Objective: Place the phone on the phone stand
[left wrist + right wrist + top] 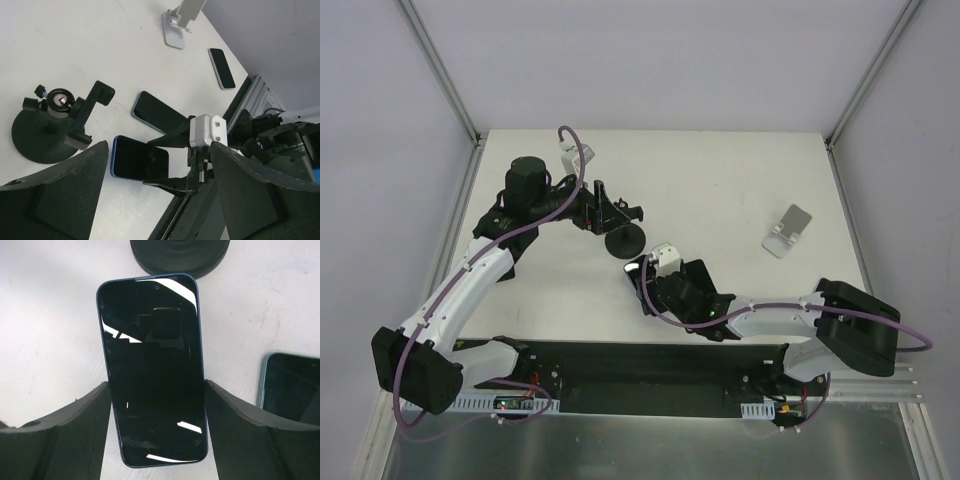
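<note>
A dark phone with a blue edge (152, 370) lies screen up between my right gripper's (156, 385) fingers, which press on both its long sides. It also shows in the top view (635, 272) and in the left wrist view (137, 157). I cannot tell if it is off the table. A black phone stand with a round base and a clamp (47, 132) stands just beyond it (623, 238). A white angled phone stand (788, 232) stands at the right. My left gripper (159, 145) is open and empty, hovering by the black stand (608, 210).
A second phone with a teal edge (292, 387) lies right of the held phone (155, 112). A third phone with a light rim (221, 67) lies further off, near the white stand (179, 22). The black rail (640, 370) runs along the near edge.
</note>
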You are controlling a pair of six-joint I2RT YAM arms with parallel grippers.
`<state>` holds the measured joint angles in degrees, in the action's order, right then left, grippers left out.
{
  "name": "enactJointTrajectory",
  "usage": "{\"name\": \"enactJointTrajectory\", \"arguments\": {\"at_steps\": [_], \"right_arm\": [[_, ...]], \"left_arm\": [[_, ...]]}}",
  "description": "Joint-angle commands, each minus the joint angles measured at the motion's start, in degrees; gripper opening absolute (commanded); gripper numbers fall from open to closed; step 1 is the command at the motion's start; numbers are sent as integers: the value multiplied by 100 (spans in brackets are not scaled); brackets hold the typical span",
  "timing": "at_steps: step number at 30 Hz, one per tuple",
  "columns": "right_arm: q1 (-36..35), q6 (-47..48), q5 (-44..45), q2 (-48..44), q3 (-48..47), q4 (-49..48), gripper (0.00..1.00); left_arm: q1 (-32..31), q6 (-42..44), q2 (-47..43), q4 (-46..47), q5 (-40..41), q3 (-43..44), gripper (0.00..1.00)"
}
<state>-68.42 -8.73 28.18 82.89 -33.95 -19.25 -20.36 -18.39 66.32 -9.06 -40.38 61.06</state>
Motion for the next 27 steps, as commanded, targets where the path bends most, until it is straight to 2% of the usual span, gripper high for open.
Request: {"name": "enactJointTrajectory", "arguments": {"at_steps": [1,5,14,18,22,25,26,27], "right_arm": [[-83,144,424,-782,169,-826,1],[-84,477,697,-1231,355,-1160,1],[-101,1128,890,-2048,82,-1038,1],[-92,1391,873,-2260,-14,-1204,1],[-92,1532,776,-2313,-155,-1239,1],[-92,1576,767,-2260,-261,-1266,1],[-101,1576,759,-2269,-296,-1283,1],[-101,1602,706,-2260,-287,-1301,1]], "left_arm": [[-266,222,-85,335,-155,-50,83],[-407,-6,248,326,-390,11,86],[-583,-94,495,308,-295,-6,82],[-592,-174,618,308,-594,82,82],[-601,-252,776,300,-785,117,78],[-610,-261,864,326,-910,135,70],[-610,-227,882,326,-910,126,62],[-627,-235,891,335,-945,143,60]]}}
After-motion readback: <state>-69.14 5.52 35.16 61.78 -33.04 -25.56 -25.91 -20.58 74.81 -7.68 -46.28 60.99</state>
